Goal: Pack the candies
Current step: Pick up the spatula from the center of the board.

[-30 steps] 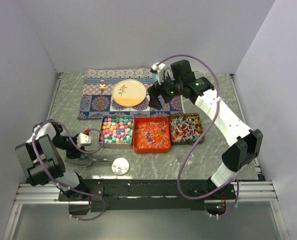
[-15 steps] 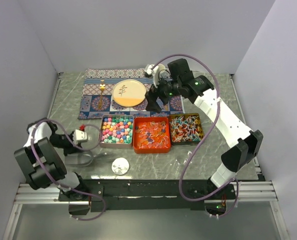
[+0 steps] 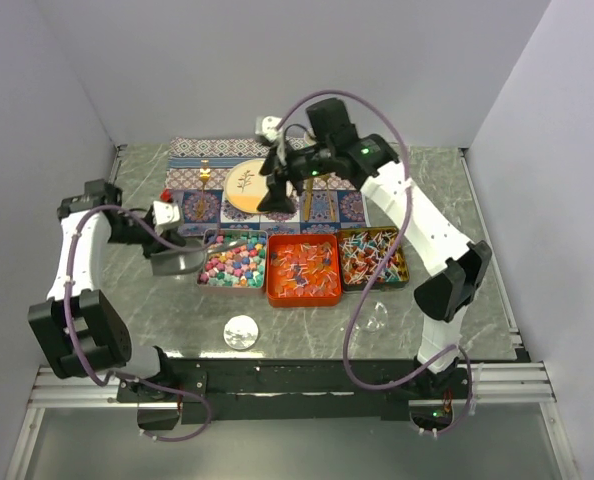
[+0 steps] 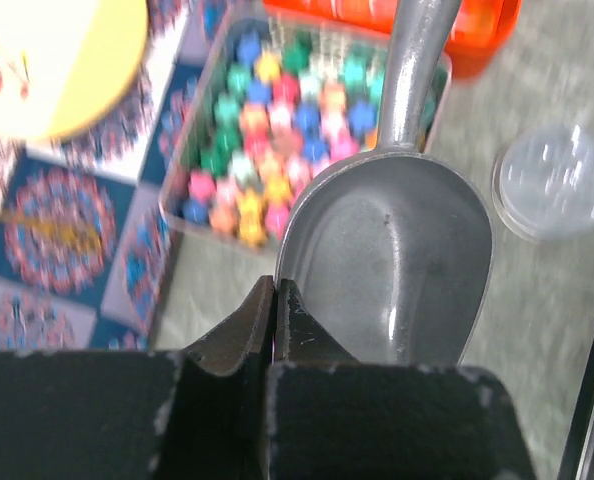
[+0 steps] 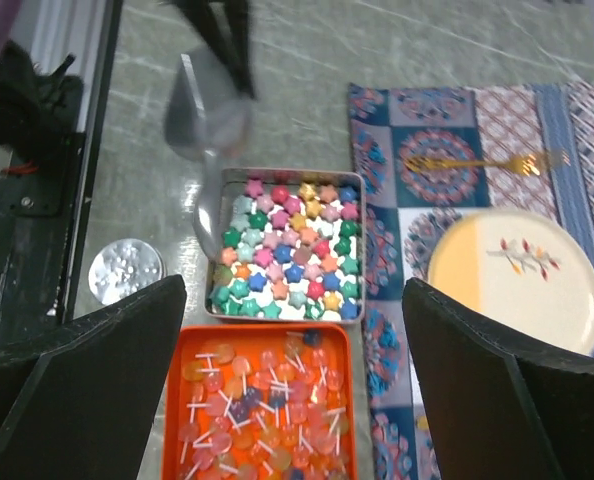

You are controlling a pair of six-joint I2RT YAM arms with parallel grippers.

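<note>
Three trays stand in a row. A tin of pastel star candies (image 3: 234, 262) (image 4: 277, 120) (image 5: 287, 245) is on the left. An orange tray of red-orange candies on sticks (image 3: 302, 268) (image 5: 267, 410) is in the middle. A tin of multicoloured candies with white ends (image 3: 370, 257) is on the right. My left gripper (image 3: 172, 238) (image 4: 275, 300) is shut on the rim of an empty metal scoop (image 3: 182, 260) (image 4: 387, 270) (image 5: 202, 115). The scoop is just left of the star tin, with its handle over the tin. My right gripper (image 3: 275, 195) (image 5: 292, 400) is wide open and empty, high over the plate's near edge.
A yellow plate (image 3: 254, 185) (image 5: 522, 275) and a gold fork (image 3: 205, 175) (image 5: 477, 162) lie on a patterned mat (image 3: 182, 210) behind the trays. A round clear lid (image 3: 240, 332) (image 4: 557, 180) (image 5: 125, 270) lies near the front edge. A small clear object (image 3: 374, 318) lies in front of the right tin.
My left arm swung from the front left towards the back, carrying the scoop up beside the star tin. My right gripper moved left, to above the plate.
</note>
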